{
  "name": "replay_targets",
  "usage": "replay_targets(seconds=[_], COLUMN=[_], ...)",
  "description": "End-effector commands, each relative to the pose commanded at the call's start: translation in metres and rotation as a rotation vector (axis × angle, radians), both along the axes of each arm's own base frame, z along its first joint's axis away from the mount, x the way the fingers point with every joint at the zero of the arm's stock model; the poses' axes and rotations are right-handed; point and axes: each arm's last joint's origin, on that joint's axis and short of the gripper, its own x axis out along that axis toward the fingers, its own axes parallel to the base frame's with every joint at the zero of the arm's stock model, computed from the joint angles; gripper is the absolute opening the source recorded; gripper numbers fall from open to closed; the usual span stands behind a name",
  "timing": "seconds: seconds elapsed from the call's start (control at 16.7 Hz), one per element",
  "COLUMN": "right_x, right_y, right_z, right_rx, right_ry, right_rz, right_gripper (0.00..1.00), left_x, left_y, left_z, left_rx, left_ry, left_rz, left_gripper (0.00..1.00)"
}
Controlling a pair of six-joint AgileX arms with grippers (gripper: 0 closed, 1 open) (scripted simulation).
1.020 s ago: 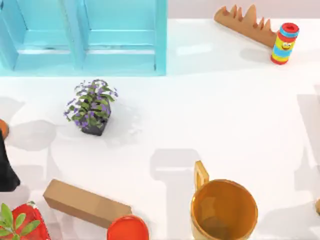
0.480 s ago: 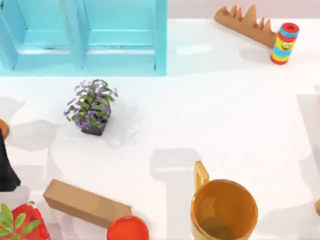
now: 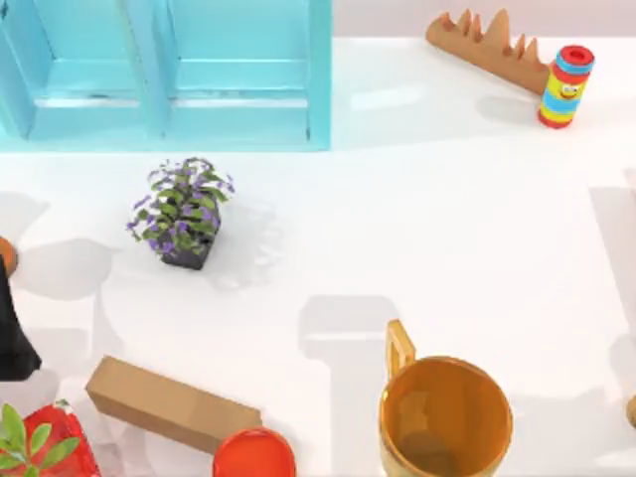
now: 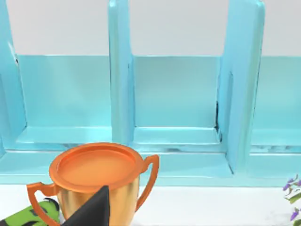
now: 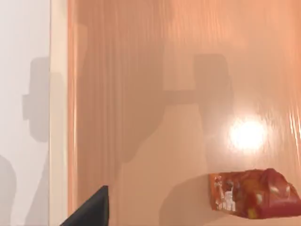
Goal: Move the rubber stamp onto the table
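Observation:
The rubber stamp [image 5: 254,194] appears in the right wrist view as a small red and orange block. It rests on a glossy tan-orange surface [image 5: 155,94], and a strip of white table [image 5: 23,155] lies beside that surface. A dark part of my right gripper [image 5: 91,210] juts in, well apart from the stamp. My left arm [image 3: 12,333] is parked at the left edge of the white table [image 3: 447,219]. My left gripper [image 4: 91,212] sits just in front of an orange trophy cup [image 4: 96,181].
A light blue cabinet [image 3: 169,75] stands at the back left. A purple-flowered plant [image 3: 182,212], a tan block [image 3: 169,404], a red lid [image 3: 253,454] and a large orange mug [image 3: 445,417] sit nearer the front. A striped cylinder [image 3: 566,85] and a wooden comb shape [image 3: 487,45] are at the back right.
Shadows near the table's right edge have shifted slightly. No object and neither arm has visibly moved.

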Motion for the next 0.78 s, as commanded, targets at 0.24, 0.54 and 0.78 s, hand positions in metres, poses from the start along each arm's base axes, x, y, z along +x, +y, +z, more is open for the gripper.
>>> replay_targets(seconds=[0.24, 0.54, 0.78], right_x=[0.045, 0.075, 0.079], right_y=[-0.041, -0.079, -0.085], right_z=[-0.003, -0.019, -0.022], right_rx=[0.078, 0.178, 0.194], right_ry=[0.317, 0.548, 0.577], right_rz=[-0.011, -0.006, -0.005], right_gripper=[1.0, 1.0, 1.0], left_x=[0.0, 0.0, 0.0], left_y=[0.0, 0.0, 0.0], left_z=[0.0, 0.0, 0.0], left_rx=[0.0, 0.0, 0.0], left_ry=[0.0, 0.0, 0.0], left_rz=[0.0, 0.0, 0.0], left_gripper=[1.0, 1.0, 1.0])
